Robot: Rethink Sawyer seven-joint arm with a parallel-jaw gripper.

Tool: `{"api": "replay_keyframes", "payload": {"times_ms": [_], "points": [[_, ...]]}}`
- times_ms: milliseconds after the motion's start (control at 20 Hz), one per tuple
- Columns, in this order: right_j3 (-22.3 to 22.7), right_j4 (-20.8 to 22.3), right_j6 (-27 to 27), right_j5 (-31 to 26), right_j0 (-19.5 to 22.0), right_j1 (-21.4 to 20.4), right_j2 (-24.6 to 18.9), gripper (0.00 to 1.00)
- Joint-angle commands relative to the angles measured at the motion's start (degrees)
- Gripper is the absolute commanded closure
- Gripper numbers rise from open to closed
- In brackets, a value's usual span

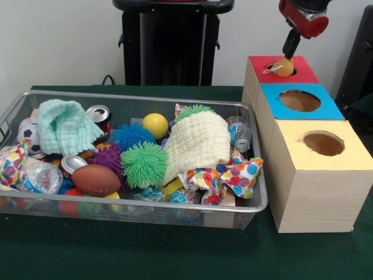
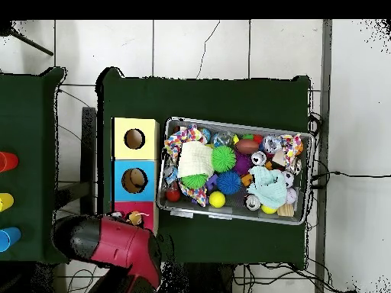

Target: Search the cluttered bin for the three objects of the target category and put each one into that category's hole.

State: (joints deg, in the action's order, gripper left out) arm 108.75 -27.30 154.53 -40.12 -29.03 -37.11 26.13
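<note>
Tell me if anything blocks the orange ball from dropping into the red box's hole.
Nothing visible does. The gripper holds the orange ball right at the hole of the red box, and no other object lies at the opening.

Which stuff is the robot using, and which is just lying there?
In the job: claw, orange ball, red box, bin.
Lying about: white cloth, soda can, green spiky toy, blue box, yellow box.
</note>
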Motion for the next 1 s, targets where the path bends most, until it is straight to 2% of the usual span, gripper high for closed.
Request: {"api": "replay_keyframes", "payload": {"times_ms": [50, 400, 600, 750, 900, 1000], "points": [[3.4, 0.7, 8.6, -1.1, 2.2, 3.8, -3.8, 1.00], [4.8, -3.1, 7.2, 11.2, 4.7, 7.3, -9.6, 1.00], [5.5, -4.3, 7.0, 16.8, 6.2, 6.7, -13.0, 1.00], [5.4, -4.8, 7.5, 16.6, 6.5, 5.5, -14.5, 1.00], [6.0, -6.1, 6.5, 16.1, 8.6, 4.4, -18.0, 1.00], [4.9, -5.2, 7.3, 12.1, 8.0, 3.7, -17.1, 1.00]]}}
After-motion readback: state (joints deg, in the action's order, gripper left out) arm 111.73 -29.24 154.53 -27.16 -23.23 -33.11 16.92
